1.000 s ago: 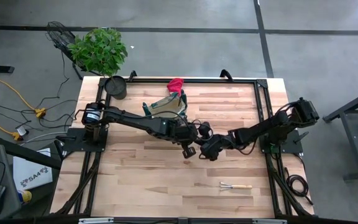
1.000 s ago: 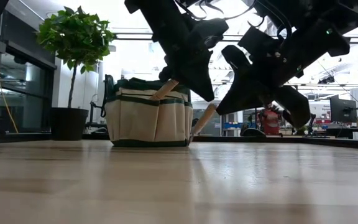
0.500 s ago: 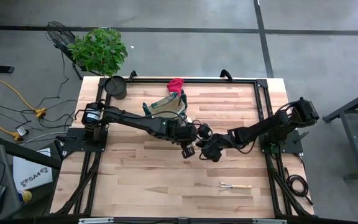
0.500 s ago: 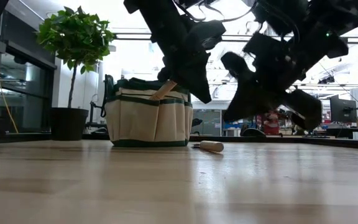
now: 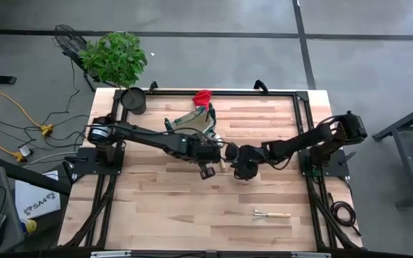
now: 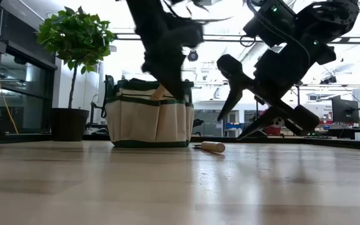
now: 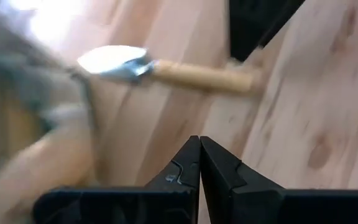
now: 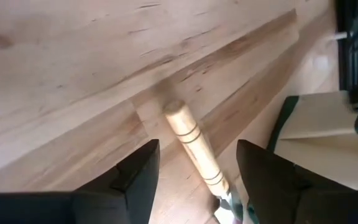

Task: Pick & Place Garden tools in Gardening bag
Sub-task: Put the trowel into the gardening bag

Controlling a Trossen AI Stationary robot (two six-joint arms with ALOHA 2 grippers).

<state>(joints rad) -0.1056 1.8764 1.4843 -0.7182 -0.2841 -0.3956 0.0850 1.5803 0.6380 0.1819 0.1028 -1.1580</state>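
Trowel (image 8: pixel 194 148) between parted right fingers (image 8: pixel 132 180)

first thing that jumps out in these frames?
The two dark arms meeting mid-table: the right end effector hangs open over a silver trowel with a wooden handle lying flat on the wood beside the tan fabric bag with green trim, and the left end effector is shut just next to it. A small wooden-handled rake lies alone near the front right of the table.

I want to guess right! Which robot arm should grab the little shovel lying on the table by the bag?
Probably the right: its end effector is open with the trowel handle between its fingers. The left end effector is shut.
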